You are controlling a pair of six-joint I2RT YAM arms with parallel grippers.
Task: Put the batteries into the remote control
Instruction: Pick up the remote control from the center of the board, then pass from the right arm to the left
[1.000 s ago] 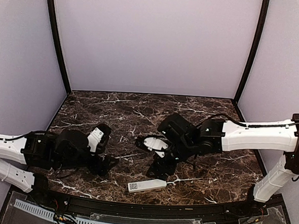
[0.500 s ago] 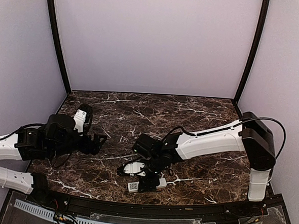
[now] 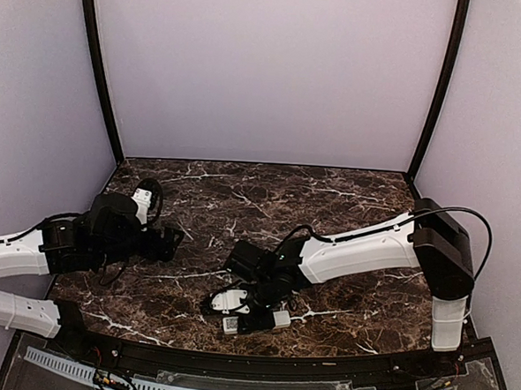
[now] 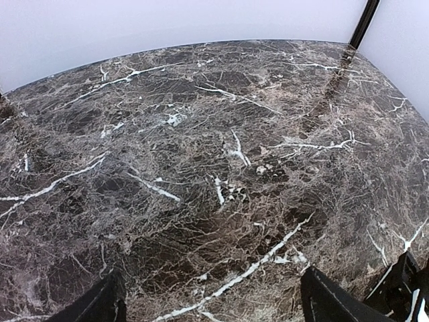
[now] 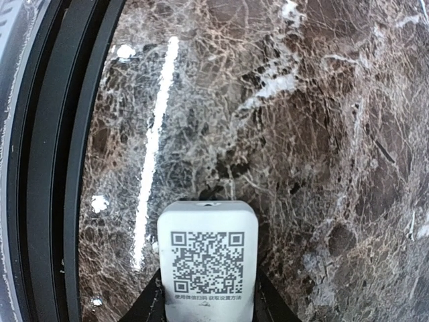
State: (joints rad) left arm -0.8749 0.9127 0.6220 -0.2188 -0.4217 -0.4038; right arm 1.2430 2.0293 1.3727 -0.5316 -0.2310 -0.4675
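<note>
The white remote control (image 3: 279, 319) lies label side up near the table's front edge. In the right wrist view its QR label patch (image 5: 207, 261) faces the camera. My right gripper (image 3: 251, 314) sits low over the remote's middle. Its two dark fingers (image 5: 151, 305) press against both long sides of the remote (image 5: 208, 225). My left gripper (image 3: 171, 239) hovers over the left of the table, open and empty, with its fingertips (image 4: 100, 302) wide apart over bare marble. No batteries show in any view.
The table's black front rail (image 3: 250, 358) runs just in front of the remote and shows at the left of the right wrist view (image 5: 60, 168). Purple walls enclose the back and sides. Part of the right arm (image 4: 405, 288) shows at the lower right of the left wrist view.
My right arm swung from the table's middle down to the remote and closed around it. My left arm drew back to the left and toward the table's far side.
</note>
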